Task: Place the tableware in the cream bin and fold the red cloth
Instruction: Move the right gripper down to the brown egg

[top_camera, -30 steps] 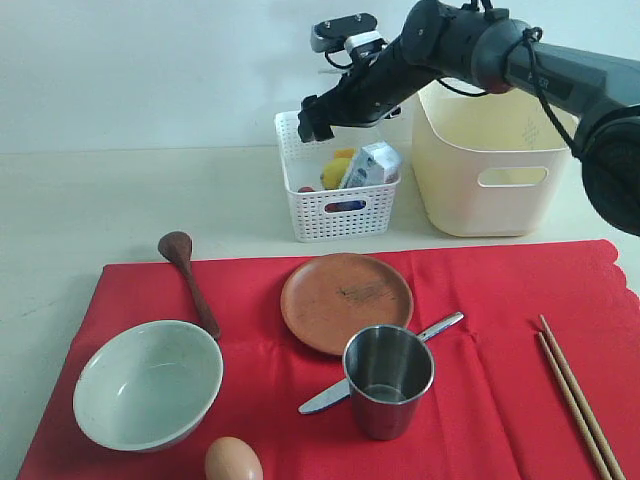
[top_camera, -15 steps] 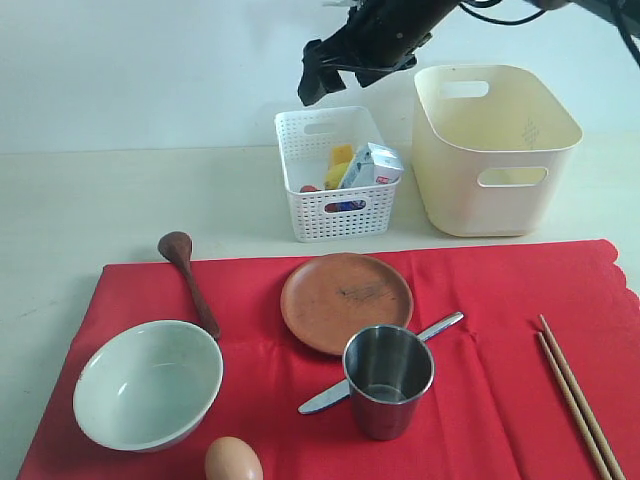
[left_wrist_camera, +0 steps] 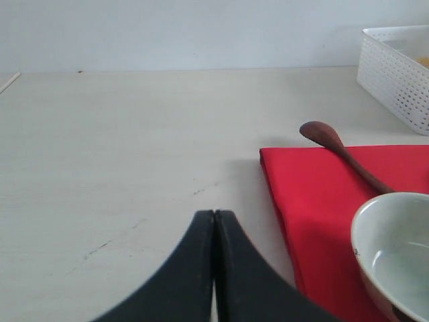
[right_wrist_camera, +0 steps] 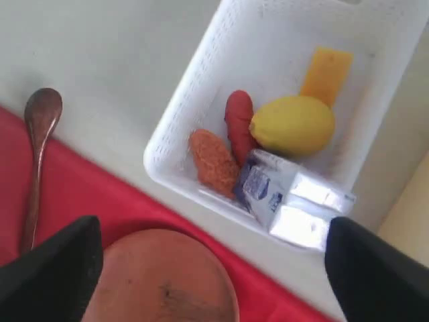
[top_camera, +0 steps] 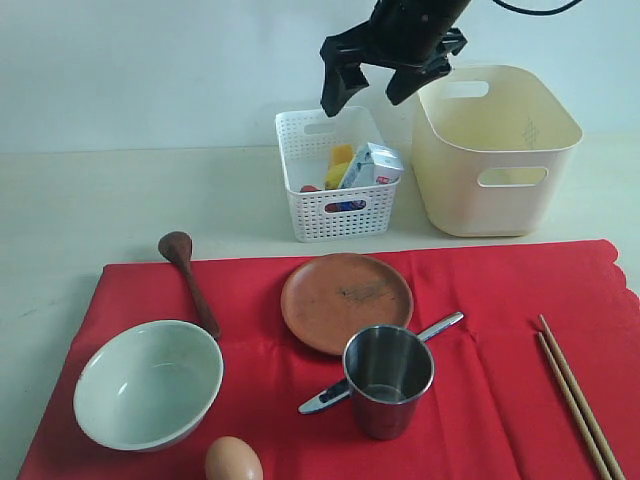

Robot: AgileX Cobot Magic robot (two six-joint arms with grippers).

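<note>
Lab-like staged setup (bare table (top_camera: 100, 200), blank wall (top_camera: 150, 70) behind)

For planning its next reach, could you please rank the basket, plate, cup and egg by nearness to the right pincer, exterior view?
From the right pincer:
1. White basket, just below.
2. Plate, mid-cloth.
3. Cup, nearer the camera.
4. Egg, front left.

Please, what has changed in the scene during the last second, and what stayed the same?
The right gripper rose from just over the white basket and swung toward the cream bin, jaws open and empty. Nothing was taken or released. Everything on the red cloth and in the basket stayed put.
</note>
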